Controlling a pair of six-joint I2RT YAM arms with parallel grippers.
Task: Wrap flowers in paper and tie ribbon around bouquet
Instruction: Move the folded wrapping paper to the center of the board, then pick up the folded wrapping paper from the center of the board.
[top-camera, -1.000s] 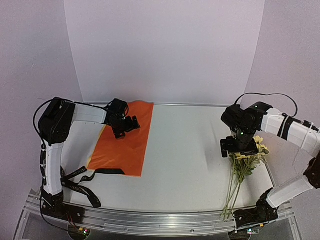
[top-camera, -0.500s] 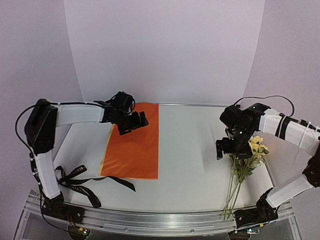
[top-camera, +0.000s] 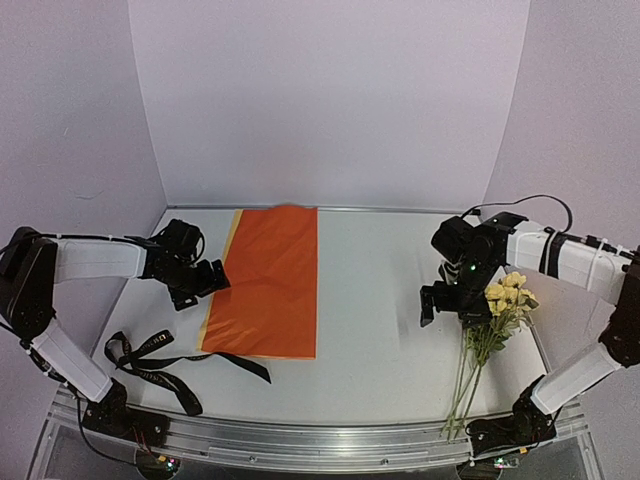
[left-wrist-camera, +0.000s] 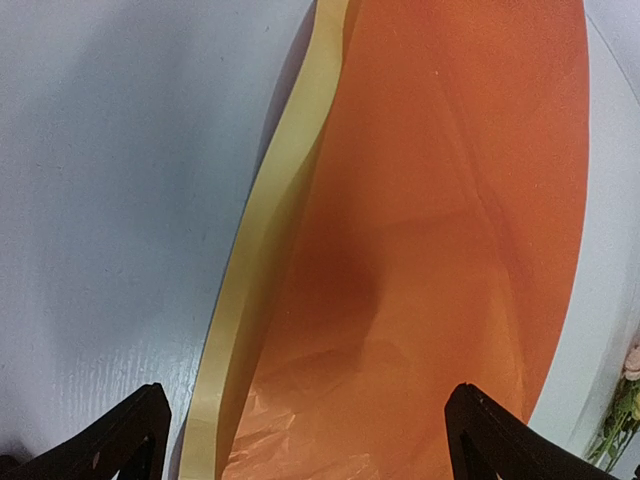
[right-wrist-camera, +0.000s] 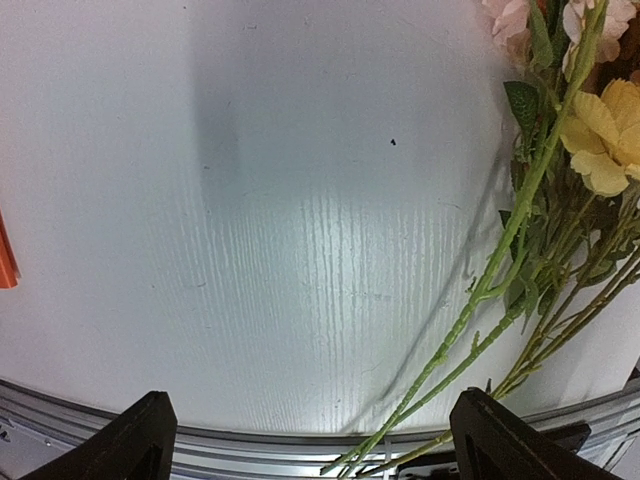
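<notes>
Flat glossy orange paper (top-camera: 268, 280)

White table (top-camera: 385, 300), matte, faint grain texture. Aluminium rail (top-camera: 320, 440) along near edge; thin metal strip (top-camera: 400, 209) along far edge. Pale lilac backdrop panels (top-camera: 330, 100) rise behind and at both sides. Tiny dark speck (right-wrist-camera: 392, 142) on tabletop.

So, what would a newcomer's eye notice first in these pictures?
The bright orange paper catches the eye first, lying flat on the white table, left of centre, with a yellow strip along its left edge. Next come the pale yellow flowers at the right side, and the black ribbon curled at the near left corner.
</notes>
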